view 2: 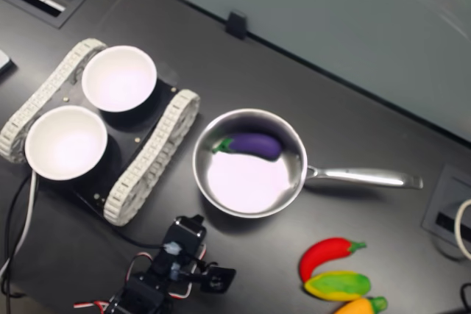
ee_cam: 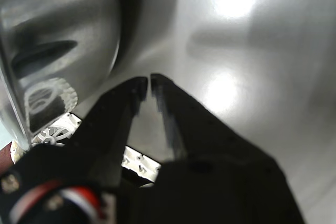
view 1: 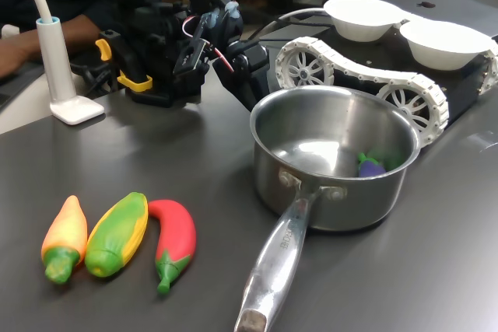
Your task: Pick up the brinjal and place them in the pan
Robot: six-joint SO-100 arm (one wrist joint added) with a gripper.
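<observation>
The brinjal is lying on its side inside the pan, against the wall farthest from the arm in the second exterior view, its green cap pointing toward that view's left; in the first exterior view only a purple sliver is showing over the rim at the pan's right. So the placing looks done to me. The gripper is hanging just outside the pan, its black jaws nearly closed, only a thin slit between the tips, and holding nothing. From the look of it the brinjal is a light, hollow plastic toy, stiff rather than soft, and its glossy skin is likely slippery; I would take it across the thick middle of the body, jaws square to its length, rather than at the tapering cap end, where it could squirt out. The red chilli and the corn are sitting on the bench, well apart from the pan, and two white bowls are resting on a tracked vehicle beside it.
</observation>
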